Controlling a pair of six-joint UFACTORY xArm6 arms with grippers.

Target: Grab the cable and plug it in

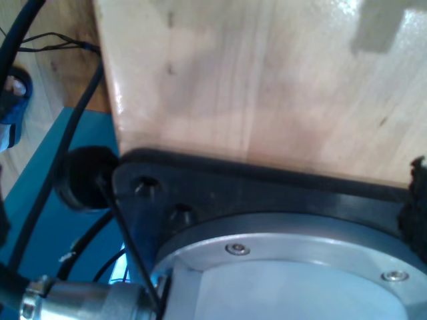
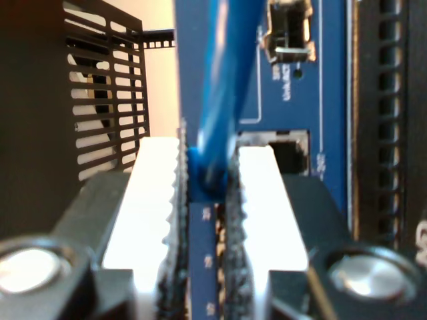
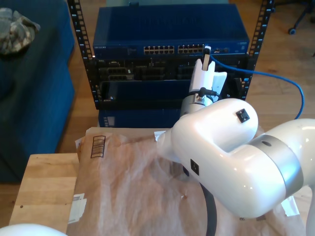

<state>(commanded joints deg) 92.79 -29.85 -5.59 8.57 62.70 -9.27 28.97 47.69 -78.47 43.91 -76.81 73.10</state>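
- First wrist view: a pale wooden tabletop [image 1: 267, 87] lies ahead, with a black mounting plate [image 1: 267, 190] bolted at its edge and a round silver arm base [image 1: 300, 267] on that plate.
- In the same view, black cables [image 1: 63, 153] run down past a blue surface [image 1: 53, 227]; the fingers of the first gripper are out of sight here, so whether it is spread or closed cannot be told.
- Second wrist view: the cable [image 2: 223, 100] is thin, glossy and bright blue, and blurred because it is so close to the lens. It rises from between the fingers toward the blue front panel [image 2: 327, 100] of the network switch.
- The second gripper [image 2: 208, 175] has its two white ridged fingers [image 2: 157, 200] drawn in close on the cable, pinching it at a darker blue piece at the fingertips.
- A square port [image 2: 290, 153] sits just beside the fingertips on the panel, and another metal-framed socket [image 2: 287, 37] lies further up it. A black vented rack wall [image 2: 107, 87] stands to one side.
- Exterior view: the second gripper [image 3: 206, 64] points up at the switch [image 3: 170, 29] in the black rack [image 3: 88, 73], its tips at the row of ports [image 3: 172, 49] near the exterior view's right end.
- The cable [image 3: 275, 76] leaves the fingertips and loops out to the exterior view's right, then drops behind the white arm [image 3: 231, 147].
- Crumpled brown paper [image 3: 128, 187] covers the table [image 3: 44, 182] below.
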